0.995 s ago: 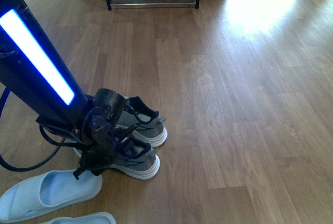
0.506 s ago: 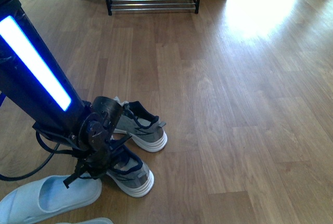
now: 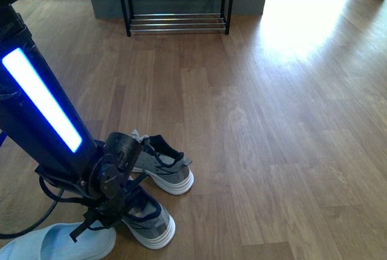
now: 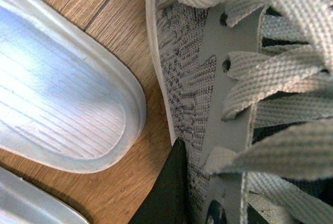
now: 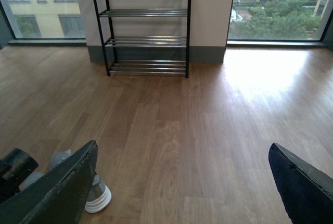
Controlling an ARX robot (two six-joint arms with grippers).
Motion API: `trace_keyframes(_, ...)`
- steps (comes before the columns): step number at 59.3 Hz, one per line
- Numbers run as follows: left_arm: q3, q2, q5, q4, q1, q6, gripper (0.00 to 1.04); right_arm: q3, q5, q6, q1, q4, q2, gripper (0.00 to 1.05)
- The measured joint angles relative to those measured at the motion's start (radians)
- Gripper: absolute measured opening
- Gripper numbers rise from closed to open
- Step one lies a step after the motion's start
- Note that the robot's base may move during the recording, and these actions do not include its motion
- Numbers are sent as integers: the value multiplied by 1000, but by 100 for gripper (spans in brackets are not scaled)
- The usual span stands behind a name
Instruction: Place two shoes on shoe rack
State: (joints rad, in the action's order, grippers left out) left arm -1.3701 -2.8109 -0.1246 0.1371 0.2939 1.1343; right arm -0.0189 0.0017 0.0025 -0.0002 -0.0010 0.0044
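Note:
Two grey knit sneakers lie on the wood floor at the lower left of the front view. My left gripper (image 3: 112,202) is shut on the nearer grey sneaker (image 3: 148,221); the other sneaker (image 3: 166,163) lies just behind it. In the left wrist view the held sneaker's knit side (image 4: 187,78) and laces fill the right half of the frame, with one dark fingertip (image 4: 166,193) pressed against it. A pale blue slide (image 3: 57,245) lies beside the held shoe. The shoe rack (image 3: 175,0) stands against the far wall. My right gripper (image 5: 182,182) is open over bare floor, facing the shoe rack (image 5: 145,26).
The left arm with its lit blue-white strip (image 3: 39,100) crosses the left side of the front view. A second pale blue slide edge (image 4: 31,203) shows in the left wrist view. Wood floor stretches between the shoes and the rack, with a bright sunlit patch (image 3: 302,12) at the right.
The front view has tilted up, showing more of the rack. My left gripper and the nearer sneaker have shifted away from the other sneaker, toward the lower frame edge.

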Motion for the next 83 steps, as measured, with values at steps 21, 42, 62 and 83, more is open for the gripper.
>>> trace_keyframes(21,478,529,-293,217,27,-273,2,0,0,0,0,0,0,95)
trace_keyframes(42,1014,1114,-634,501,-6,-789,2,0,0,0,0,0,0,95)
trace_keyframes(62,1276,1710,-944,402,195,-950,2,0,0,0,0,0,0,95)
trace_keyframes(83,1295,1777,-948,396,213,-981,2,0,1,0,0,0,-1,95)
